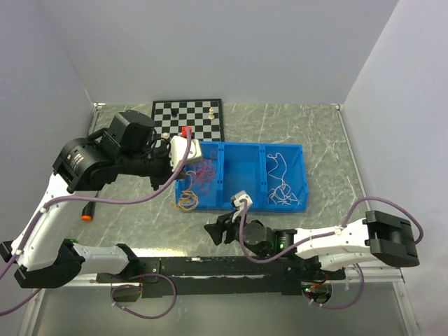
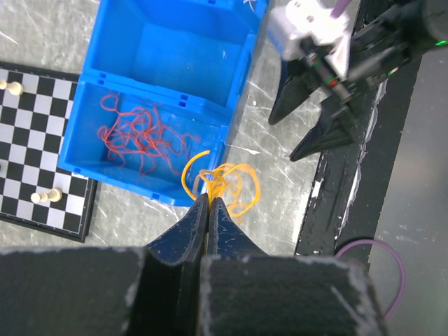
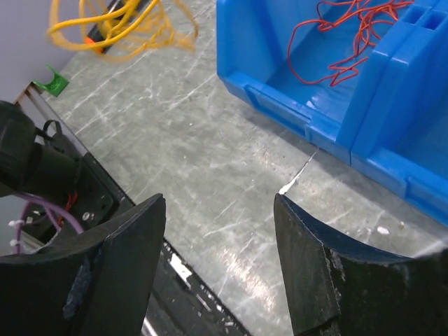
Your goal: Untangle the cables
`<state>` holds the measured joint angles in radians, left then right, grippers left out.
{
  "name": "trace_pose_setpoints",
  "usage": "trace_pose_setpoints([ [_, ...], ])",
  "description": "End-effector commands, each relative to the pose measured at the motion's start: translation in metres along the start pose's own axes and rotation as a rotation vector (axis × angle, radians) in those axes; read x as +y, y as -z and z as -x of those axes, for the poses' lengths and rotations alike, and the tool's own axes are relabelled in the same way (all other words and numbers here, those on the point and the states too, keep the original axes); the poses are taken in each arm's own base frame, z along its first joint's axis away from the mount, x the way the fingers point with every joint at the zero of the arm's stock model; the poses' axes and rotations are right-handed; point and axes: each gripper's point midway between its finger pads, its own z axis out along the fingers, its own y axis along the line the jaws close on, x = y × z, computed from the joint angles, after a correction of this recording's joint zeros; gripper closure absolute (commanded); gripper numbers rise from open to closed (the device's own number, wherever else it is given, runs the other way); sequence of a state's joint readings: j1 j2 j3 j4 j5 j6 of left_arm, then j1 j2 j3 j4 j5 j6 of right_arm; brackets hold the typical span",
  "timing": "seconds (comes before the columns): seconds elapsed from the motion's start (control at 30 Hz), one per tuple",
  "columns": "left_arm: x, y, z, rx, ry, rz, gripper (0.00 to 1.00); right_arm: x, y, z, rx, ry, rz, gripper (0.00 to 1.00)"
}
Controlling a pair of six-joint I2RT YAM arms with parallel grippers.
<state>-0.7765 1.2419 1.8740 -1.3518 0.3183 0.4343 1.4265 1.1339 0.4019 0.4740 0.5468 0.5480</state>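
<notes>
Risk: left gripper [image 2: 208,201] pressed together on only a few strands of orange cables [image 2: 229,183]; loops could slip free or snag corner of blue bin [image 2: 222,137] just beside.
Right gripper [image 3: 218,204] spread, empty, above table [image 3: 210,140].
Orange cables bunched, looped, outside bin; red cables [image 2: 142,137] sprawled in end compartment.

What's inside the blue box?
Red cables on the left, white cables on the right, nothing in the middle. The left arm covers one back corner of the blue box.
</notes>
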Motion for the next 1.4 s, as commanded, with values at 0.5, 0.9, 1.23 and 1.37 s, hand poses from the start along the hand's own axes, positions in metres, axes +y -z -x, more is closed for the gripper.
trace_pose_setpoints([
  [0.5,-0.007,0.025,0.031,-0.115,-0.057,-0.009,0.99,0.027,-0.035,0.075,-0.180,-0.141,0.210,0.51],
  [0.9,-0.004,0.028,0.037,-0.132,-0.069,0.006,0.99,0.033,-0.042,0.076,-0.167,-0.117,0.249,0.46],
  [1.23,-0.006,0.033,0.046,-0.157,-0.068,0.000,0.99,0.033,-0.048,0.086,-0.193,-0.101,0.240,0.44],
  [1.37,-0.007,0.038,0.052,-0.180,-0.071,0.001,0.99,0.036,-0.051,0.091,-0.203,-0.102,0.250,0.53],
])
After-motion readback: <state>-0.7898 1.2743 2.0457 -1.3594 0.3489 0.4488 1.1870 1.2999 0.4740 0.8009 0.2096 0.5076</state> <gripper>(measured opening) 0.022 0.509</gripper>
